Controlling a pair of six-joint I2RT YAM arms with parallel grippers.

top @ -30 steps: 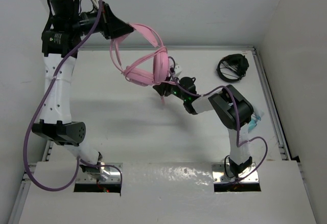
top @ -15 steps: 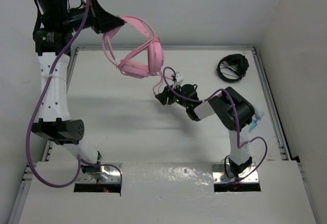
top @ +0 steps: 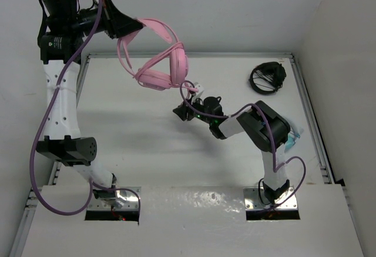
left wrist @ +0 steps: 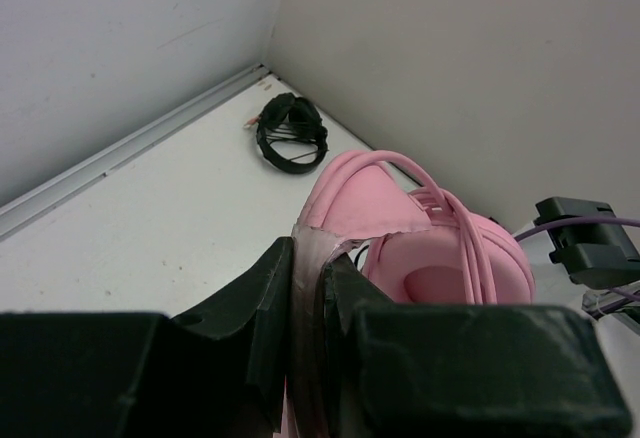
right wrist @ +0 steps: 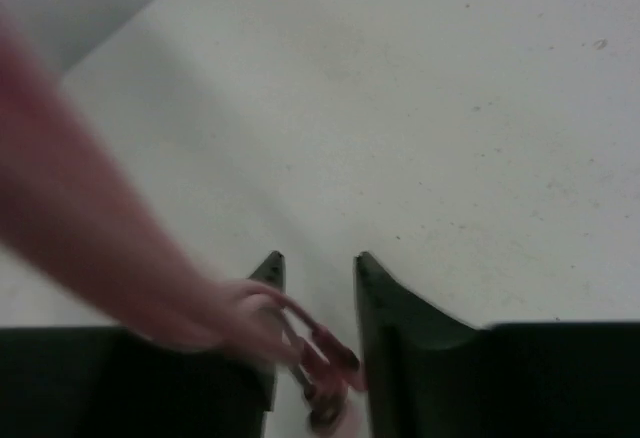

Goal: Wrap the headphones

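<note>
**Pink headphones held aloft, cable wrap well along**

Since a second ago, the left arm has carried the headphones higher and further toward the far-left corner. The right pincer [top: 181, 111] has slid a little to the left and its jaws are closing.

The pink over-ear headphones with round padded earcups [top: 167, 63] hang in the air above the far part of the white surface [top: 135, 128]. The left pincer [top: 132, 28] is clamped tight on their thin pink headband, and the earcups dangle below it.

From the earcups, the long thin pink cable [top: 189, 90] runs down to the right pincer, which sits low, just below and to the right of the headphones. Its wrist camera shows the jaws apart, with the cable's plug end [right wrist: 325, 358] lying between them. That view is blurred, so contact with either jaw cannot be judged.

A black pair of headphones with a coiled cable [top: 267, 76] rests well apart, near the far-right corner.

The wrapping looks to be at a late stage. The headphones are lifted and steadied and the cable end is within reach. The cable runs in several turns around the earcups, with only its end still unwound. The winding and tucking of the end remain.
</note>
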